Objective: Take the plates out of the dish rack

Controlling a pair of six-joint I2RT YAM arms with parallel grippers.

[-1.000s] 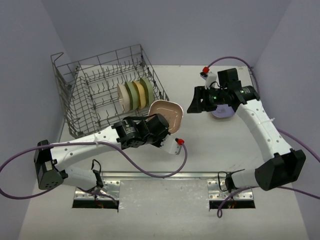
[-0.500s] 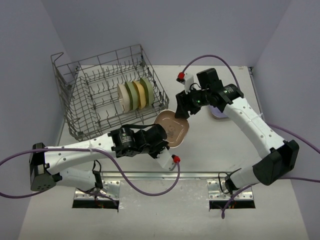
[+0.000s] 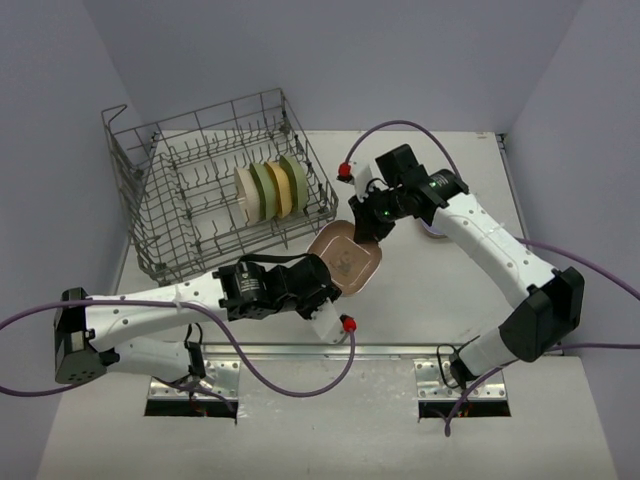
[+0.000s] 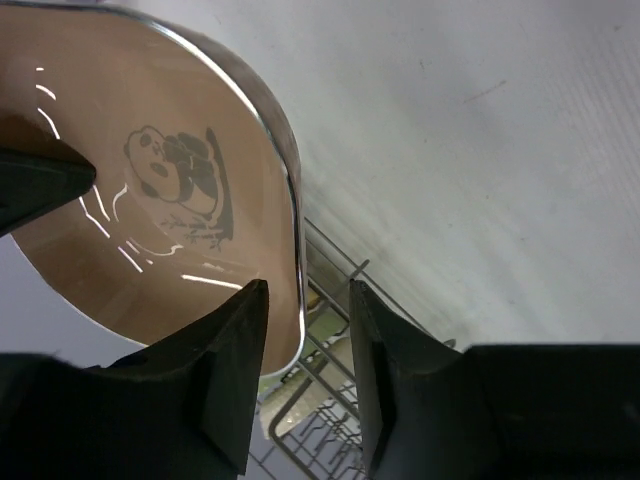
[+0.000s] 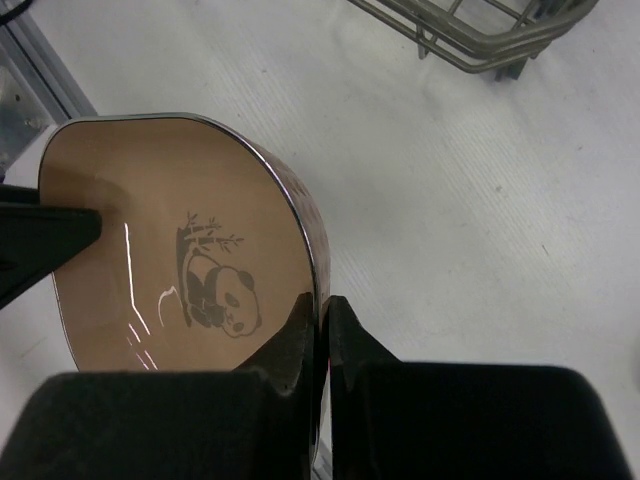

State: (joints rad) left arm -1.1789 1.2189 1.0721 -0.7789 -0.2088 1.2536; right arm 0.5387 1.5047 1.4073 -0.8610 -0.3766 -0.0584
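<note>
Right gripper [image 5: 320,316]: was clamped shut on the brown plate's [image 3: 347,263] rim.
Left gripper [image 4: 305,312]: fingers stood parted, rim loose between them.
Dish rack [image 3: 136,205]: stood near, beyond the left fingers.
Handover: left needed to withdraw straight, not brushing the rim.

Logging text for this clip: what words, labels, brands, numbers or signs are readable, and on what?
None: no word, number, brand or sign can be read in any view.
The plate bears only a drawing, a panda with bamboo, and no lettering.
The rack shows no label.
</note>
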